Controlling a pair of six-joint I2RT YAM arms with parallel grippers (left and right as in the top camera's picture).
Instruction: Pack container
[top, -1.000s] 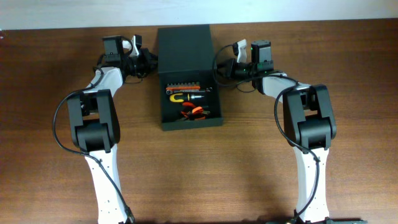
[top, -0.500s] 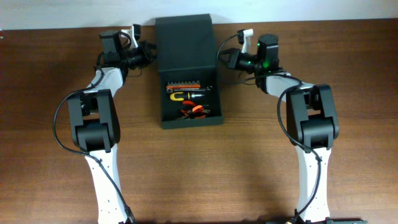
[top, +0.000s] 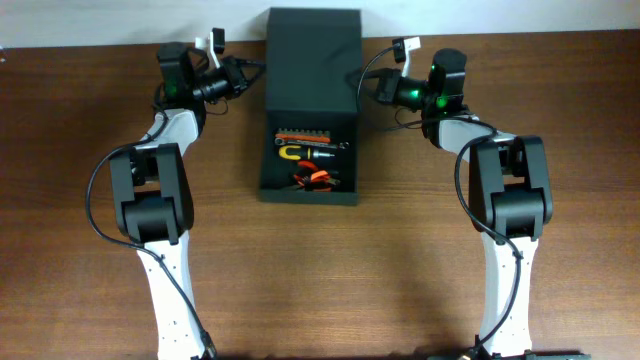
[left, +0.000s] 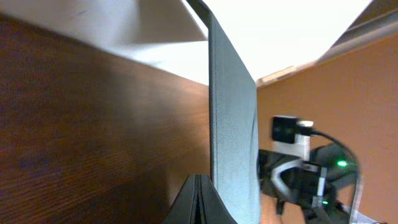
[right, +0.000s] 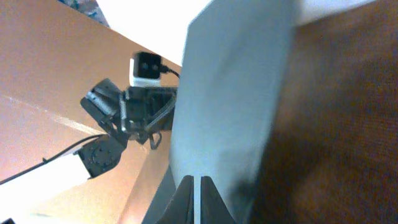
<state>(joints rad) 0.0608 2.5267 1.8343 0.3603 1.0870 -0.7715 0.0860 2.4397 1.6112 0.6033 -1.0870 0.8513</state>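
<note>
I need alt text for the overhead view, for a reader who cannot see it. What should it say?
A dark open box stands on a wooden table, its lid raised at the far side and small orange and yellow hand tools inside. Two robot arms reach from the near edge, the left gripper and right gripper at the lid's side edges.

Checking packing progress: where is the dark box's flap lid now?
In the overhead view, the dark green-black cardboard box's flap lid stands raised at the far centre of the table, between the left gripper and right gripper, behind the open tool compartment.
</note>
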